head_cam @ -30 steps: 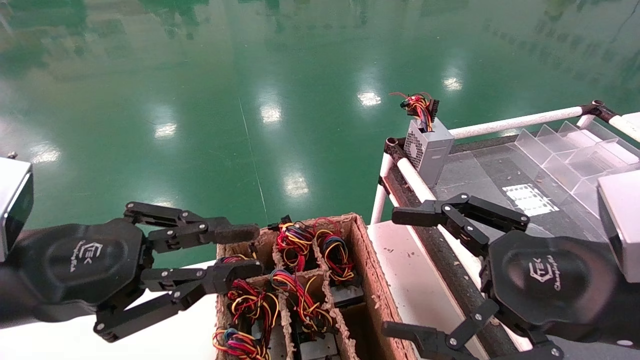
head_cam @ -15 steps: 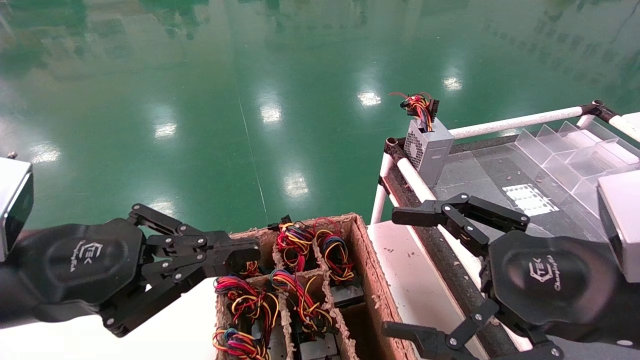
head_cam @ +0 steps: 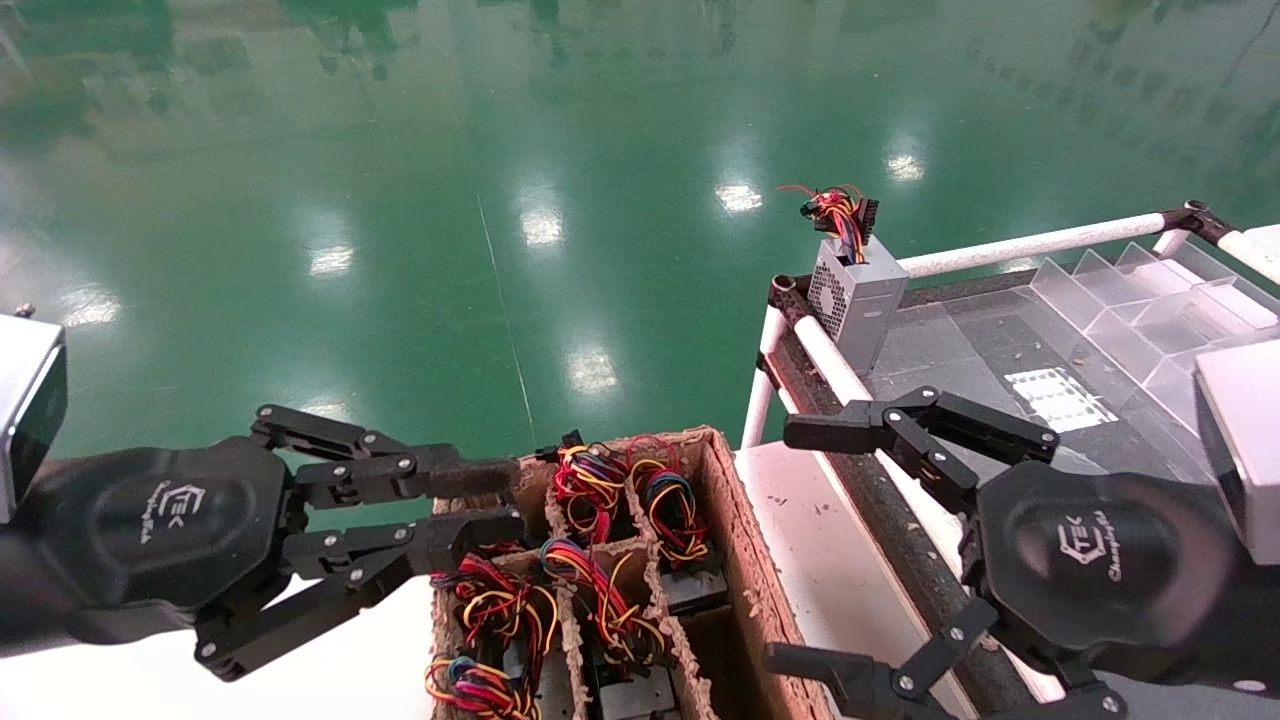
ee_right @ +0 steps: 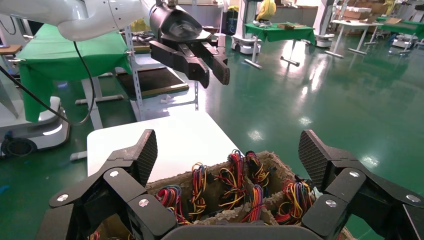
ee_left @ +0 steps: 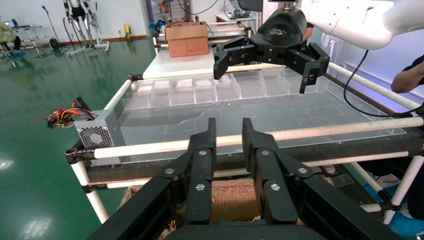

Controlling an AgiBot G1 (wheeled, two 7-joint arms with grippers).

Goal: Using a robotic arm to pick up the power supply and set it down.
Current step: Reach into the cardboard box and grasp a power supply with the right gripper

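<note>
I see left gripper (head_cam: 480, 500) over box (head_cam: 735, 540) corner, fingers narrowly apart, nothing held. Right gripper (head_cam: 810, 545) wide apart, idle beside box. Power supply (head_cam: 852, 290) upright on rack (head_cam: 1020, 245) corner, well apart from both grippers.

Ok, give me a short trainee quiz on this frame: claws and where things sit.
1. True or false: the right claw grips a unit.
2. Fill in: the ___ claw is at the carton corner.
3. The grey box with red wires stands: A in the carton; B on the rack corner; C on the floor.
Key: 1 false, it is open and empty. 2 left claw. 3 B.
</note>
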